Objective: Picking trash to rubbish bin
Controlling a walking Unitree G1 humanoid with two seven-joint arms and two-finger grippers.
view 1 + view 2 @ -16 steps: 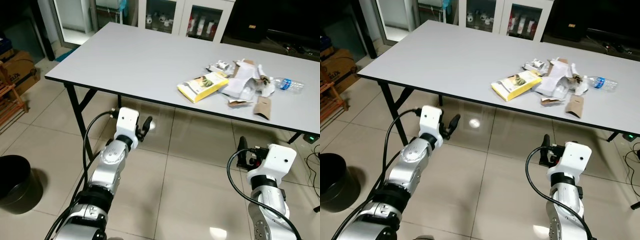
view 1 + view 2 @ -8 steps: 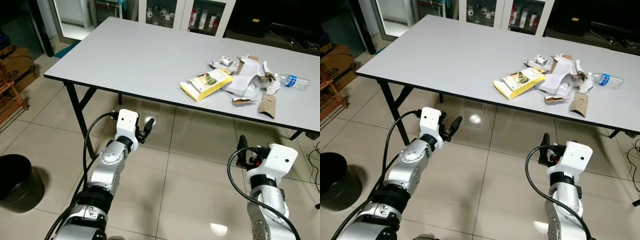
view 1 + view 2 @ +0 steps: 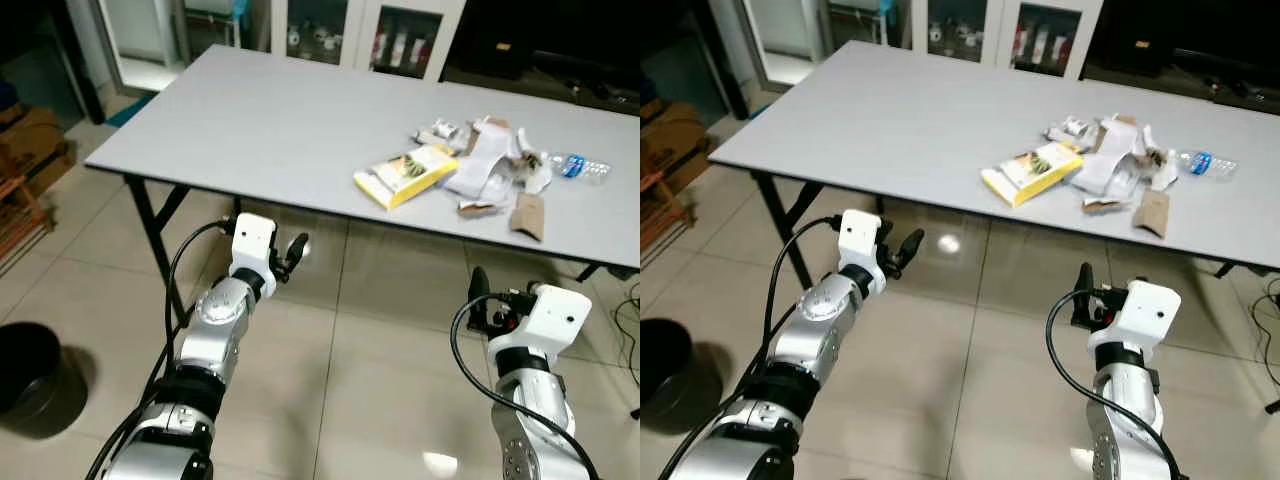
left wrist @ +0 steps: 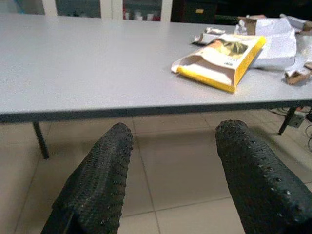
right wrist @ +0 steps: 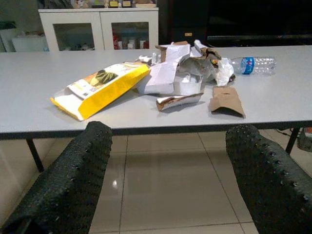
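Table (image 5: pixel 39 102): yellow bag (image 5: pixel 100 87), torn paper (image 5: pixel 168 73), cardboard scrap (image 5: pixel 225 101), bottle (image 5: pixel 253 65).
Fingers (image 5: pixel 68 183): spread apart.

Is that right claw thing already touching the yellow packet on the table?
Apart. In the left eye view the right gripper hangs over the floor, short of the table; the yellow packet lies well up on it.

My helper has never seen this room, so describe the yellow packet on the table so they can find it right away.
On the long grey table, a heap of trash lies toward the robot's right. The yellow packet sits at the heap's left edge, near the table's front: flat, bright yellow, unlike the white and brown scraps beside it.
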